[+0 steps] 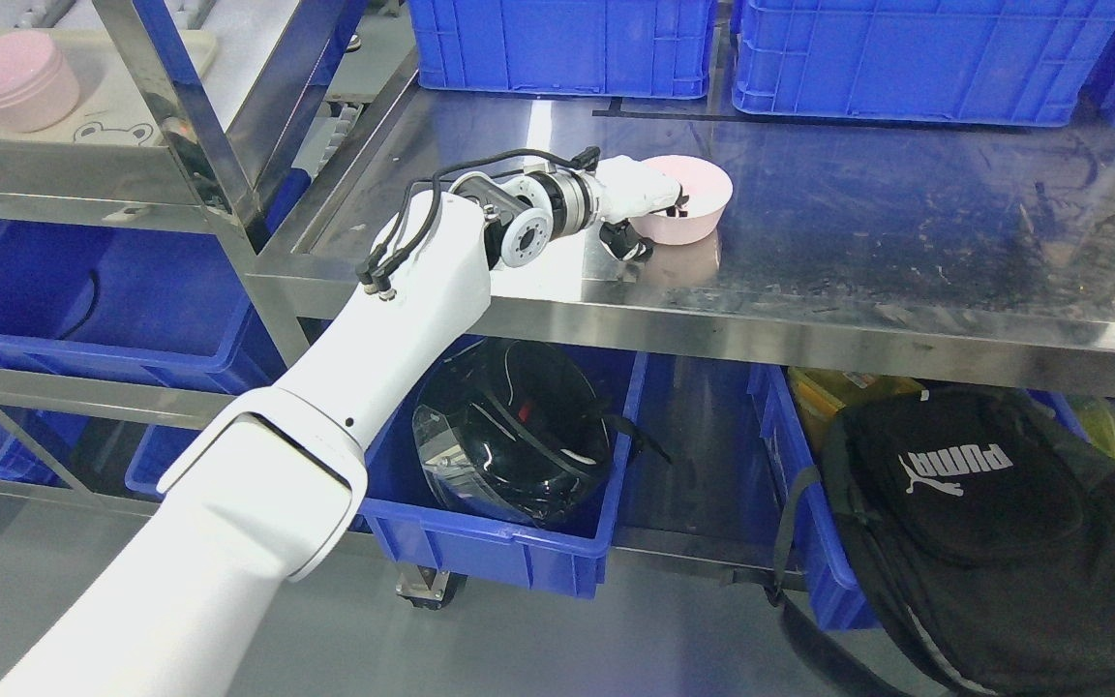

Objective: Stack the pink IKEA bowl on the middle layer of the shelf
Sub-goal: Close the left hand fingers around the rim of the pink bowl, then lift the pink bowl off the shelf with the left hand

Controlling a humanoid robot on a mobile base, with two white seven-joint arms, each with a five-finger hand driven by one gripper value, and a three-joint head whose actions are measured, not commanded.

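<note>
i see the left arm reaching in from the lower left across the steel tabletop (858, 242). the left hand (637, 198) is at the near rim of the pink bowl (688, 198), white-covered fingers (649, 189) over the rim and dark fingertips below beside the bowl wall; it looks like a grip on the bowl, which sits upright on the tabletop. a stack of pink bowls (15, 79) rests on a tray on the shelf (83, 155) at upper left, well apart. blue crates (567, 44) line the back of the tabletop. a black backpack (993, 532) lies below right.
</note>
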